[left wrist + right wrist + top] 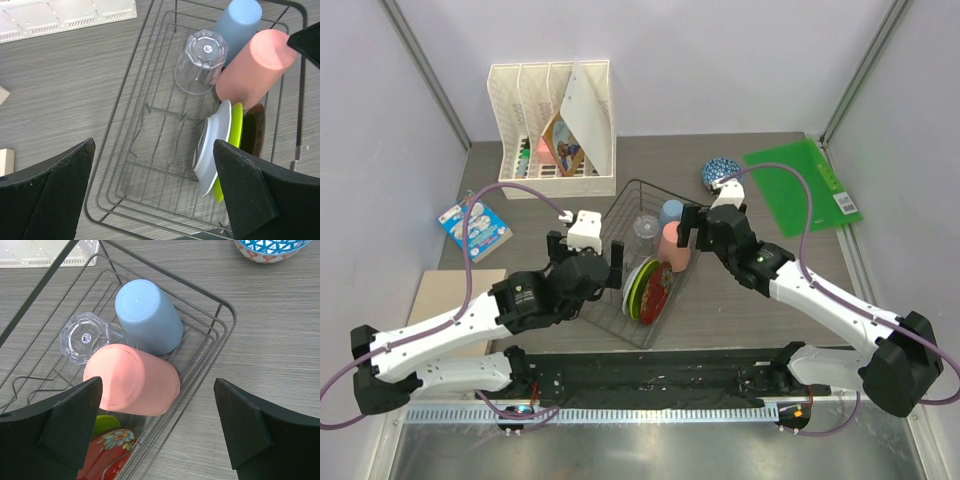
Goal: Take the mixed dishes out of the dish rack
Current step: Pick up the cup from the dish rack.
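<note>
The black wire dish rack (pixel 610 322) (pixel 150 150) (pixel 220 345) sits mid-table. Inside stand a white plate (pixel 212 145), a green-rimmed plate (pixel 234 130) and a red patterned plate (pixel 107 452) on edge. A clear glass tumbler (pixel 200 60) and a blue cup (pixel 147 315) sit upside down; the pink cup (pixel 132 380) (pixel 673 245) is upside down too. The small blue patterned bowl (pixel 719 172) (pixel 270 247) rests on the table outside the rack. My left gripper (pixel 587 255) (pixel 155 200) hangs open over the rack's near left end. My right gripper (pixel 703 232) (pixel 160 427) is open above the rack's right rim, beside the pink cup.
A white slotted file organizer (pixel 552 120) holding papers stands at the back left. A green folder (pixel 803 185) lies at the back right. A blue-and-white packet (pixel 475 225) and a wooden board (pixel 460 305) lie to the left.
</note>
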